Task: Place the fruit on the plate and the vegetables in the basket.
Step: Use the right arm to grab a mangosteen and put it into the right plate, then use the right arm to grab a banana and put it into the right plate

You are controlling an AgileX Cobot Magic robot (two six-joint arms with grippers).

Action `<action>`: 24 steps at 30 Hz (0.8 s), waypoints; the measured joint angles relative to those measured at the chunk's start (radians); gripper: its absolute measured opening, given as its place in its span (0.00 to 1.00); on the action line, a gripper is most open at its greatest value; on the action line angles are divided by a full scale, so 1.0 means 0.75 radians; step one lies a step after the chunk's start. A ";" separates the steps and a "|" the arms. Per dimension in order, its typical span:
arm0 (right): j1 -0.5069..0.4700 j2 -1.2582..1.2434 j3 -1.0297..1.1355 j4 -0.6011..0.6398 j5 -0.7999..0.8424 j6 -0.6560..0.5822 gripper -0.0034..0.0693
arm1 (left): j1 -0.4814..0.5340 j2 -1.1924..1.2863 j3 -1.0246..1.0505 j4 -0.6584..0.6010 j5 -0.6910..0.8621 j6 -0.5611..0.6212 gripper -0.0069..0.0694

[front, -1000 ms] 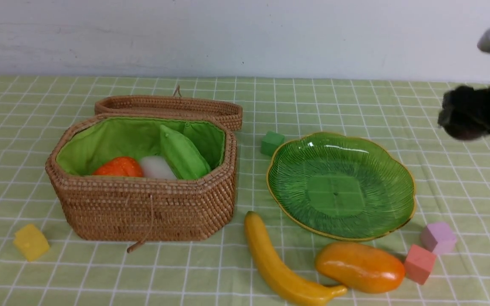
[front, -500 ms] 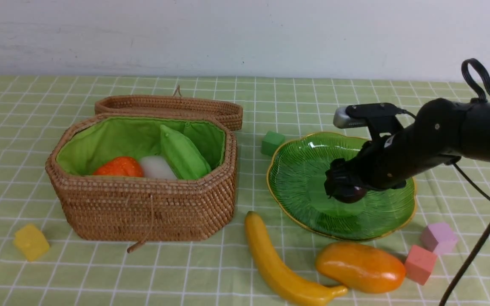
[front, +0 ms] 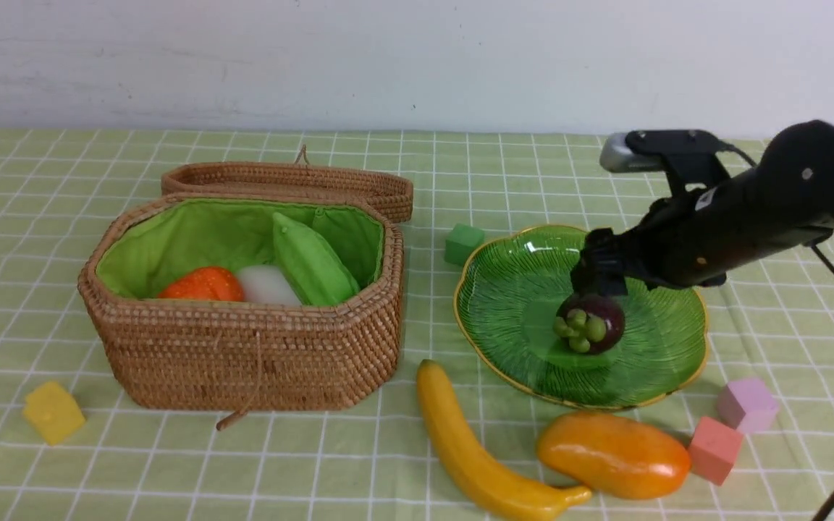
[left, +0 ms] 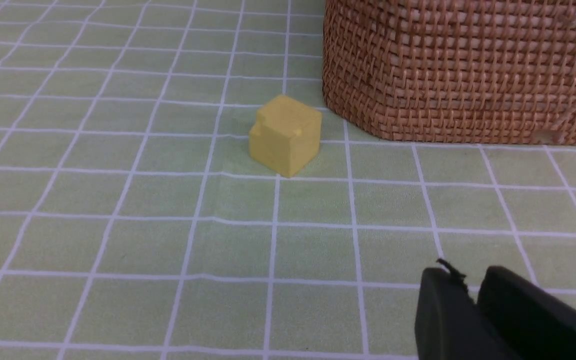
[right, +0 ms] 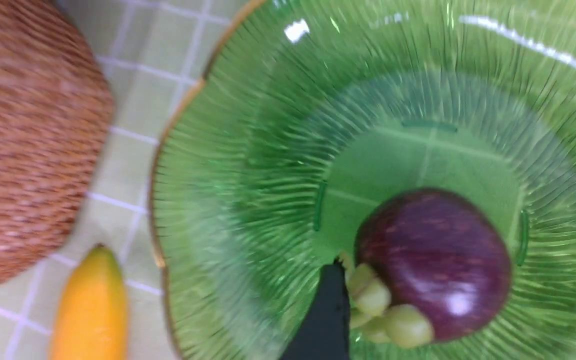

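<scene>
At the far left of the checked green worktop point(front: 605, 166) we see a yellow cube point(front: 53, 411), at eight o'clock from the basket point(front: 243, 347). In the left wrist view, the left pincer point(left: 470, 282) hangs above the cloth near that cube, its fingers together and holding nothing.

The basket stands open, with its lid point(front: 287, 181) lying behind it at twelve o'clock. Inside we make out an orange pumpkin point(front: 202, 284), a white radish point(front: 266, 285) and a green gourd point(front: 312, 262) leaning against the lining.

A green cube point(front: 463, 243) sits between the basket and the plate point(front: 504, 304), at ten o'clock from the plate. The banana point(front: 475, 452) lies on the cloth at seven o'clock from it.

The mangosteen point(front: 591, 322) rests near the middle of the plate. The right pincer point(front: 598, 282) hovers just over it, fingers apart on either side, one just beside the green sepals.

The mango point(front: 614, 454) lies at six o'clock from the plate. A red cube point(front: 714, 449) and a lilac cube point(front: 746, 404) lie at four o'clock.
</scene>
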 joint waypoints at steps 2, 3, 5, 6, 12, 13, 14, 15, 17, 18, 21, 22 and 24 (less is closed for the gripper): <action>0.011 -0.056 0.000 0.038 0.067 -0.047 0.93 | 0.000 0.000 0.000 0.000 0.000 0.000 0.23; 0.013 -0.062 0.000 0.041 0.076 -0.070 0.93 | 0.000 0.000 0.000 0.000 0.000 0.000 0.23; 0.091 -0.123 0.000 0.067 0.251 -0.291 0.91 | 0.000 0.000 0.000 0.000 0.000 0.000 0.23; 0.128 -0.130 0.000 0.081 0.315 -0.361 0.91 | 0.000 0.000 0.000 0.000 0.000 0.000 0.23; 0.397 -0.071 0.060 0.197 0.444 -0.530 0.87 | 0.000 0.000 0.000 0.000 0.000 0.000 0.23; 0.444 -0.036 0.067 0.210 0.403 -0.532 0.87 | 0.000 0.000 0.000 0.000 0.000 0.000 0.23; 0.478 -0.003 0.068 0.216 0.358 -0.533 0.87 | 0.000 0.000 0.000 0.000 0.000 0.000 0.23; 0.510 0.038 0.069 0.215 0.297 -0.535 0.87 | 0.000 0.000 0.000 0.000 0.000 0.000 0.23; 0.529 0.074 0.069 0.207 0.248 -0.535 0.87 | 0.000 0.000 0.000 0.000 0.000 0.000 0.24; 0.541 0.124 0.069 0.179 0.181 -0.533 0.87 | 0.000 0.000 0.000 0.000 0.000 0.000 0.24; 0.524 0.210 0.064 0.102 0.046 -0.449 0.86 | 0.000 0.000 0.000 0.000 0.000 0.000 0.24; 0.523 0.210 0.064 0.102 0.040 -0.441 0.86 | 0.000 0.000 0.000 0.000 0.000 0.000 0.24; 0.505 0.285 0.065 0.042 0.009 -0.351 0.86 | 0.000 0.000 0.000 0.000 0.000 0.000 0.24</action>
